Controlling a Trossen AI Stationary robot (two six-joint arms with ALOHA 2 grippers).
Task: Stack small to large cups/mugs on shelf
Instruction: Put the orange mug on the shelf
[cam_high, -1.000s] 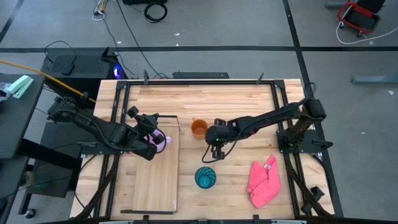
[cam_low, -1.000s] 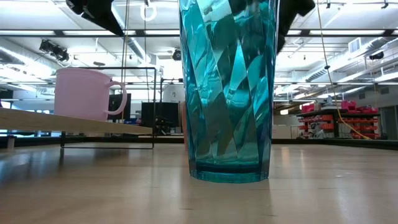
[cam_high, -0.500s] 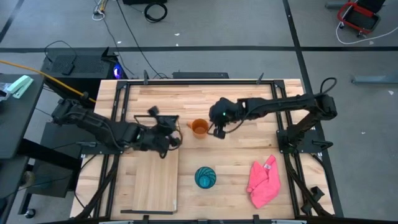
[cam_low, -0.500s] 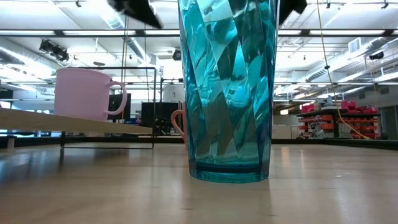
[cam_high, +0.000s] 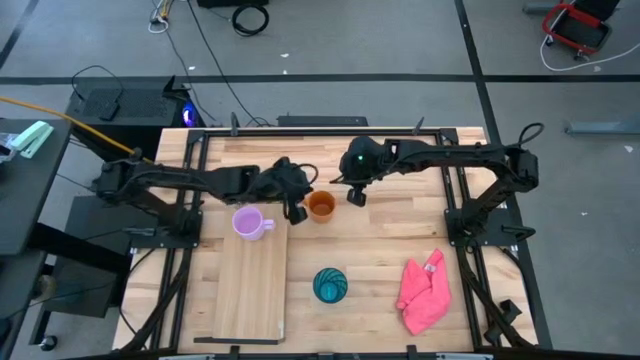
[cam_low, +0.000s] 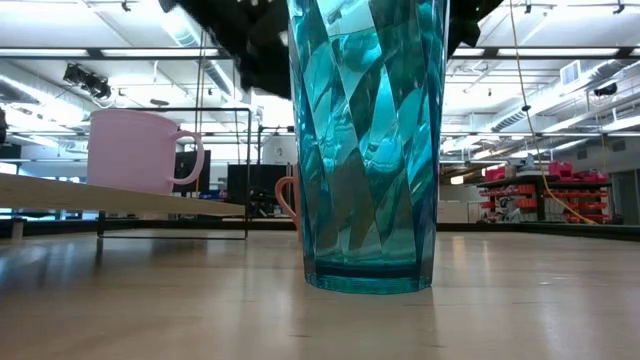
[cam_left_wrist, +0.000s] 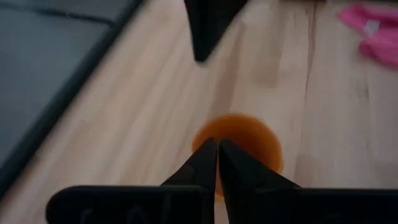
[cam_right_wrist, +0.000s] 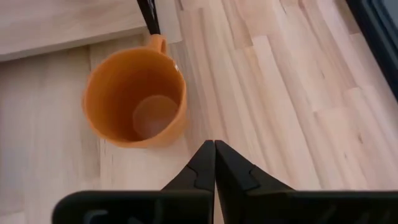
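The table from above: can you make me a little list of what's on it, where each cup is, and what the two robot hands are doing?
purple mug: standing on the shelf, handle toward the orange mug
orange mug: on the table beside the shelf, upright, empty
teal cup: on the table, nearer the front edge
pink cloth: crumpled, to the teal cup's right
left gripper: shut, empty, right beside the orange mug
right gripper: shut, empty, just past the orange mug's other side

floor: grey concrete floor (cam_high: 330, 60) crossed by dark seams | cables: black coiled cable (cam_high: 249, 17) | furniture: red wheeled cart (cam_high: 577, 24) | ceiling: long white strip lights (cam_low: 90, 52) | shelving: red storage racks (cam_low: 520, 185) far back
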